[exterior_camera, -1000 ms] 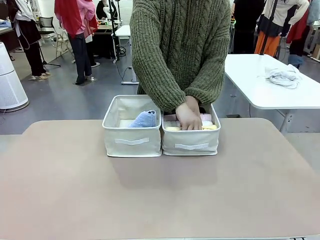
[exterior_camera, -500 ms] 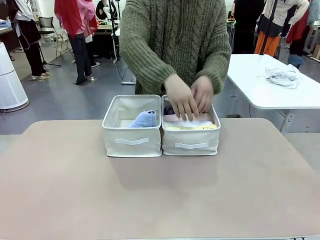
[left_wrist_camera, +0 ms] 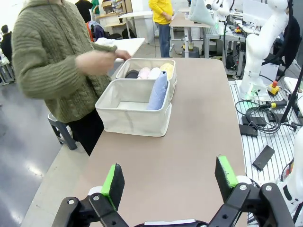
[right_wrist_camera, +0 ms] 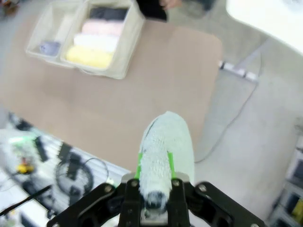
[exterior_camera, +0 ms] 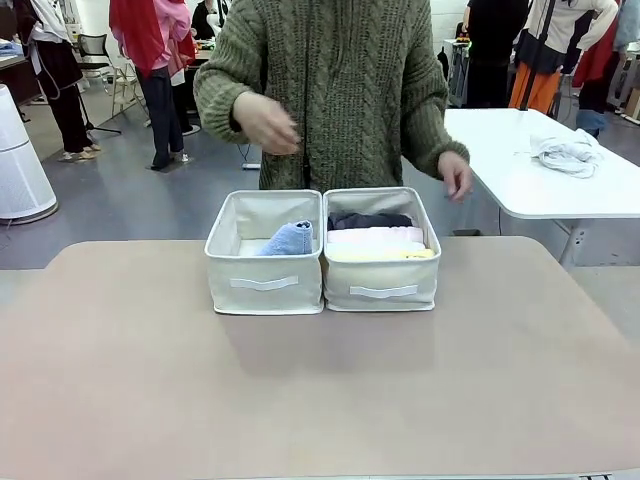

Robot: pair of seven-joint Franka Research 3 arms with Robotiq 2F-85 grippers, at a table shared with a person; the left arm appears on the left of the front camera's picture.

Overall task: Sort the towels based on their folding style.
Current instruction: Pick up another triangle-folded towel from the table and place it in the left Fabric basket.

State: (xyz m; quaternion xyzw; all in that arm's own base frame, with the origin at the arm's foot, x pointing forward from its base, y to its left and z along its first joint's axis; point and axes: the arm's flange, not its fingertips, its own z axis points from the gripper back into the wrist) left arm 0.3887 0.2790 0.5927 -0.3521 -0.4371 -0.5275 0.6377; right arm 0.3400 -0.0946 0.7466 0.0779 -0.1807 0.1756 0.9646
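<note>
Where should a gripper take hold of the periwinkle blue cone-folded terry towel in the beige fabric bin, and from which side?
Probably its upper end, from above. The periwinkle blue cone-folded terry towel leans tilted inside the beige fabric bin, its top reaching the rim; the bin's walls block a sideways approach. Pinch across its narrower width.

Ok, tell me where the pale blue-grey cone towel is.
Right wrist view: the pale blue-grey cone towel is clamped in the right tool, raised over the edge of the table, far from the beige bins.
</note>
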